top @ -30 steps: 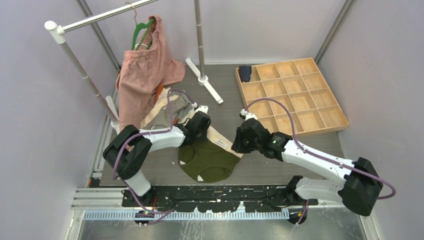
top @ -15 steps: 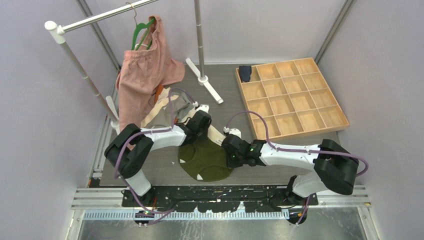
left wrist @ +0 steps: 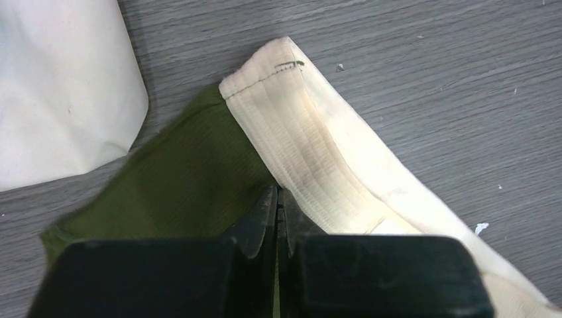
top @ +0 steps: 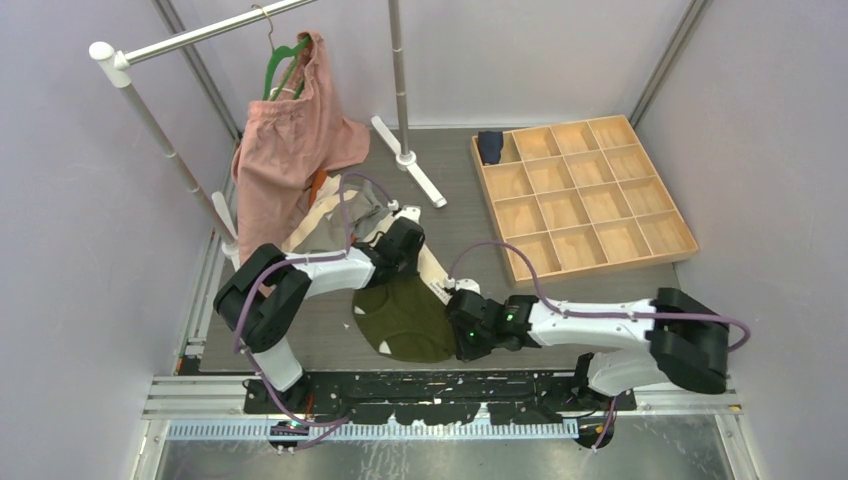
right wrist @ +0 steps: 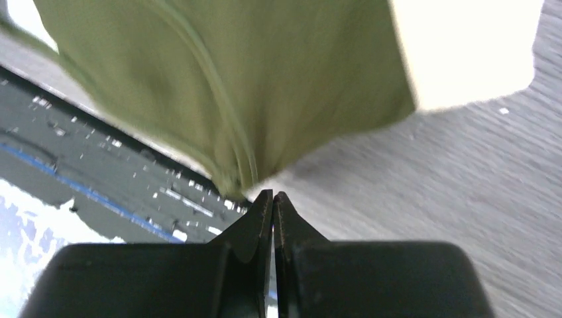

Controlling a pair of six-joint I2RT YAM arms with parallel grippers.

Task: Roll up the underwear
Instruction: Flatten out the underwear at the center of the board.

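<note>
Holdings at this moment, largest first.

1. Table [top: 450, 200], one, grey wood grain.
2. Rack [top: 150, 120], one, at the far left.
3. Pink garment [top: 285, 150], one, hung on a green hanger [top: 285, 60] (no part of the task).
4. Tray [top: 600, 263], one, at the far right, with sixteen compartments in four rows of four.
5. Pile [top: 330, 225] of underwear, one heap at the rack's foot. Cream, grey and orange showed, but the pieces overlapped too much to count.
6. Olive underwear [top: 405, 320], one, lay at the near middle of the table between the two arms. Its waistband [left wrist: 311, 152] ran slantwise from far-left to near-right. The olive body spread toward the near edge.
7. Left gripper [left wrist: 277, 199], one. Its fingers were clenched where the olive cloth met the waistband, close to the far-left corner.
8. Right gripper [right wrist: 273, 197], one. Its fingers were closed, and the olive cloth bunched to a point at their tips, seemingly pinched at its near-right edge (this view was blurred).
9. Navy underwear [top: 489, 146], one, sat in the tray's far-left corner compartment.

Bearing for the coming move: each arm held its own end of the piece, so neither was nearer. By judgement, a roll would run across the waistband's slanting line.
</note>
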